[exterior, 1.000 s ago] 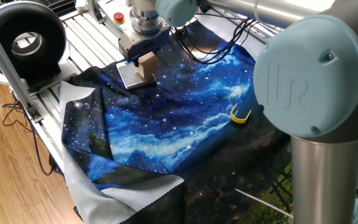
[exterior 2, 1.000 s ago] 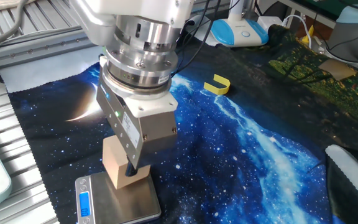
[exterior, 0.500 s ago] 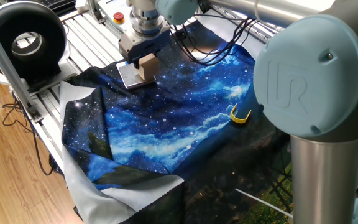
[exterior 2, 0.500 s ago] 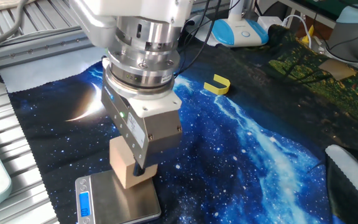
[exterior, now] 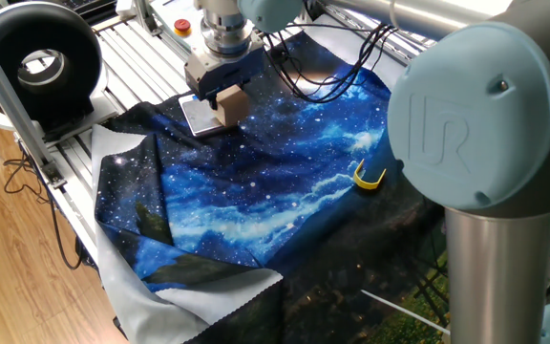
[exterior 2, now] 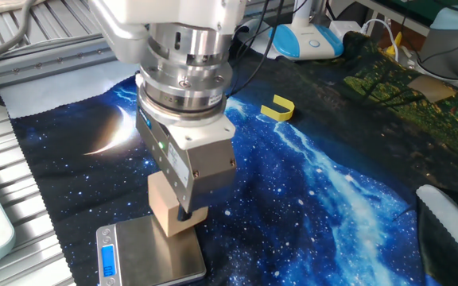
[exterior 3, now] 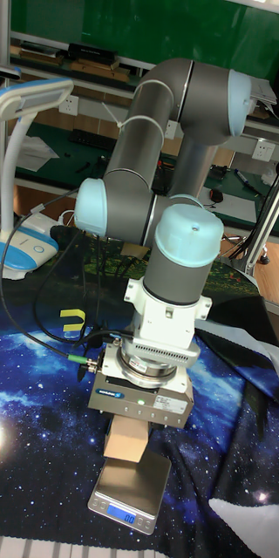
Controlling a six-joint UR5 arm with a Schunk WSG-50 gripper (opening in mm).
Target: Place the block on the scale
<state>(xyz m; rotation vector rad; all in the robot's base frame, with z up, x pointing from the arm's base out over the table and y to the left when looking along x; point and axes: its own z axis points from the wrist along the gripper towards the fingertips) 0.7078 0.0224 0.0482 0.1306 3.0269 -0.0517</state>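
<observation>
Wooden block (exterior 2: 172, 216) in pincer (exterior 2: 183, 216), just abv scale (exterior 2: 153, 258).

Robotics lab: aluminium frame table (exterior: 137, 53), cluttered workbenches (exterior 3: 87, 65) behind.

The scale (exterior 2: 151, 256) lies on the cloth (exterior 2: 308, 183) near one edge of the table (exterior: 113, 48), and the block (exterior 2: 173, 214) sits between the fingers of the claw (exterior 2: 183, 213) directly above the scale's platform, toward its far side; whether block and platform touch cannot be told. The curved clip (exterior 2: 277, 108) lies on the cloth well apart from the scale, and beyond the clip a rounded device (exterior 2: 307, 41) rests at the cloth's far edge.
</observation>
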